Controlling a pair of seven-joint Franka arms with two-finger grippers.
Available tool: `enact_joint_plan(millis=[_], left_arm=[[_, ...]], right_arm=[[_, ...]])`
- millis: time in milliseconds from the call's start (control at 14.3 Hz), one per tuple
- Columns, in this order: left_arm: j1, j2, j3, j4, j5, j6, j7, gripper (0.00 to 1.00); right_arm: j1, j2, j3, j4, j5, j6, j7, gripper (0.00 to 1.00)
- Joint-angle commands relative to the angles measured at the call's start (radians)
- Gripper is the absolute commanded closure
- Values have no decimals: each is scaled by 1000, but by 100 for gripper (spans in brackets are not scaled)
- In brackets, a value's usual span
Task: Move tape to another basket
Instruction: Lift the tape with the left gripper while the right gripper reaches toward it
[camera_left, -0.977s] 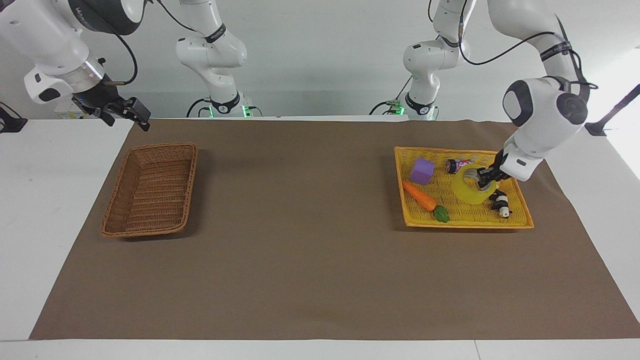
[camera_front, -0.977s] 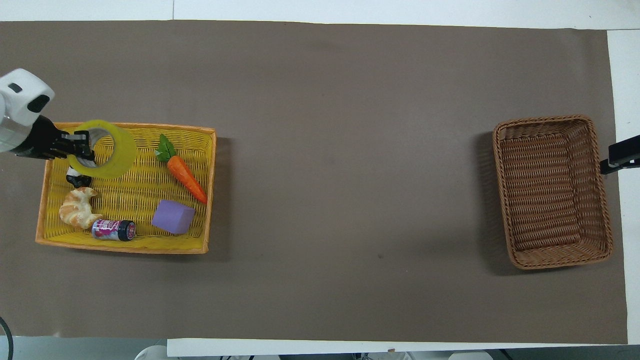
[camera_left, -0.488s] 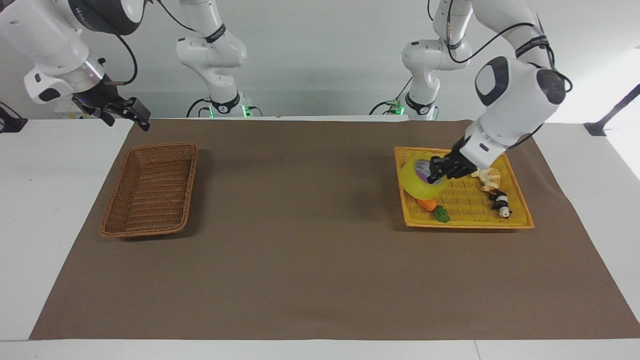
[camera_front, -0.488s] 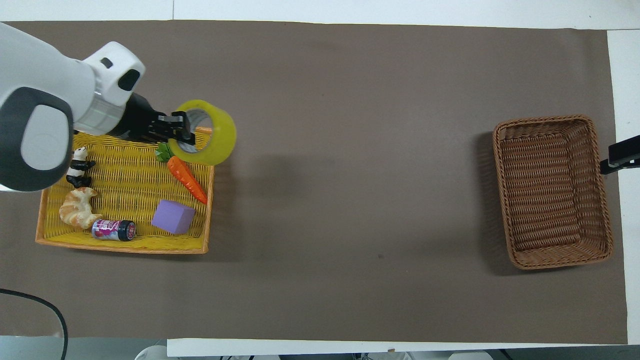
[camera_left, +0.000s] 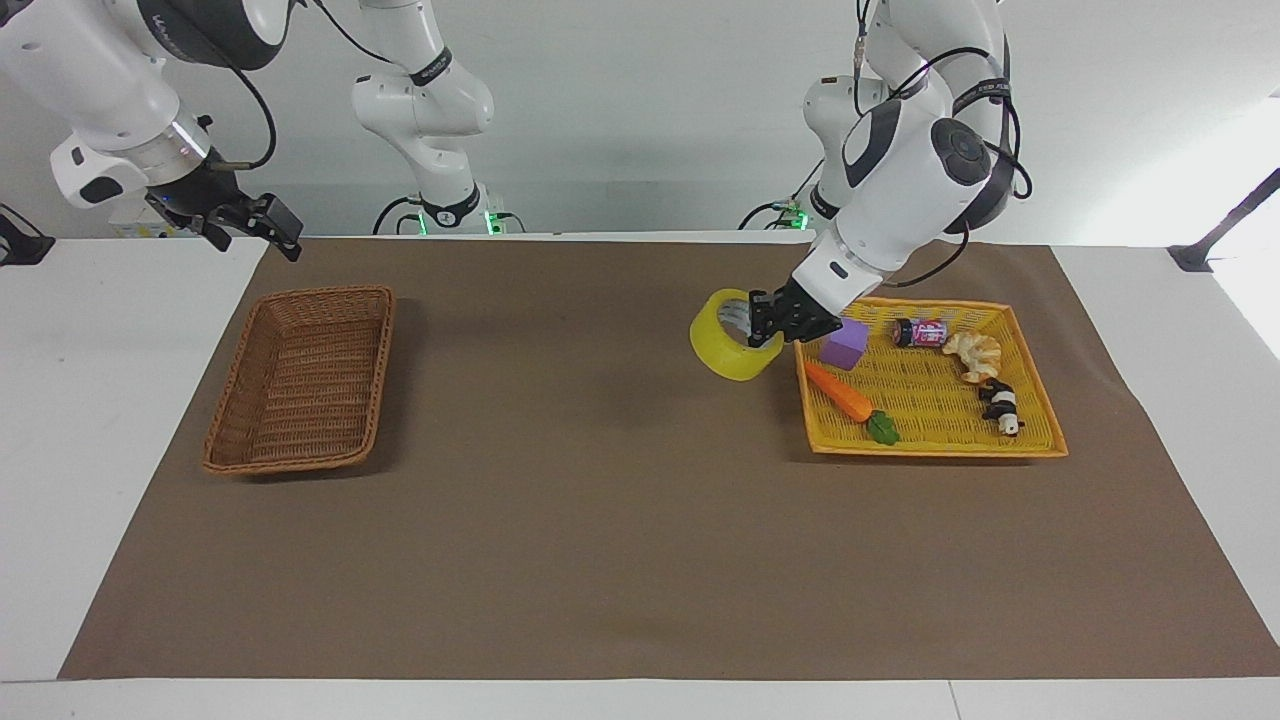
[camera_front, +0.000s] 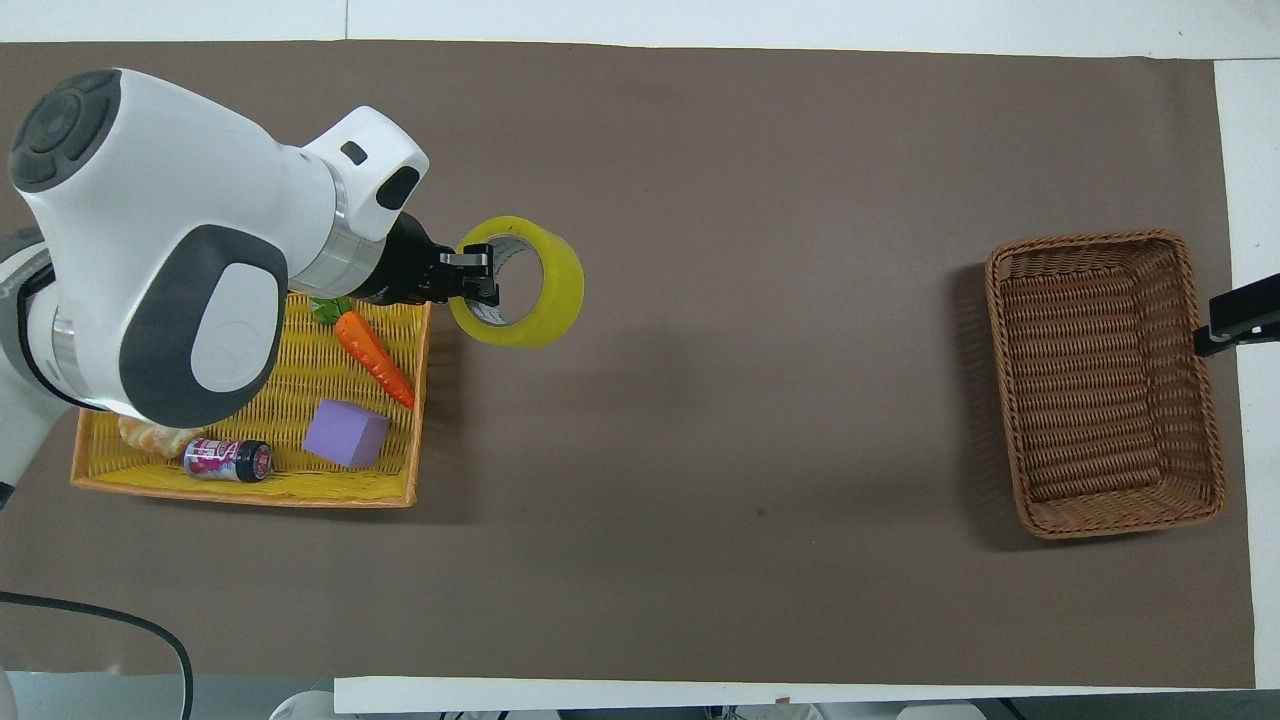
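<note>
left gripper (camera_left: 768, 322) clamped on tape (camera_left: 728, 349), airborne over mat beside yellow tray (camera_left: 935, 445) | right gripper (camera_left: 255, 225) waiting by basket (camera_left: 300, 375), fingers wide open

No legible text — labels unreadable.

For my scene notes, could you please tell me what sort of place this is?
Probably a robot lab test bench: a brown mat covers the white table, two white arms are mounted at its edge, and toy props fill a yellow tray basket.

The left arm (camera_front: 170, 260) hides most of the croissant (camera_front: 150, 437) overhead.
</note>
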Motion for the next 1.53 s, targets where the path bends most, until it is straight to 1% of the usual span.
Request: enact_joint_plan(millis=[0,140,279,419,558,628,767,837,1047,1186,1326,1465], left_arm=[[-9,2,16,14,-16,2,-13,100],[-9,1,16,11,-15,3,-16,100],[-9,1,16,13,-15,5,-18,100],[-9,1,16,11,-15,5,-22,100],[-7,1,16,10,-15,5,-21,100],[-3,1,16,10,-15,5,-21,100],[5,1,16,10,-15,5,-16,100],[10,1,16,10,-15,5,-15,100],[8,1,17,10,-12,5,-12,100],[8,2,19,10,-12,6,-12,100],[11,1,22,10,-12,9,-13,100],[10,-4,22,-5,-10,15,-12,100]], right_arm=[[-6,-30,2,-36,83,-4,-72,1],[-17,-28,0,-42,252,8,-106,1],[-9,-33,0,-72,379,59,-130,1],[0,-51,2,-137,549,124,-136,1],[3,-53,11,-209,772,206,-143,1],[38,-47,35,-217,818,273,-167,1],[165,-16,39,-223,846,425,-182,1],[204,15,39,-232,910,485,-182,1],[284,96,39,-246,1065,571,-207,1],[362,119,40,-260,1157,683,-201,0],[432,125,40,-287,1213,802,-204,1],[498,148,40,-287,1242,908,-204,1]])
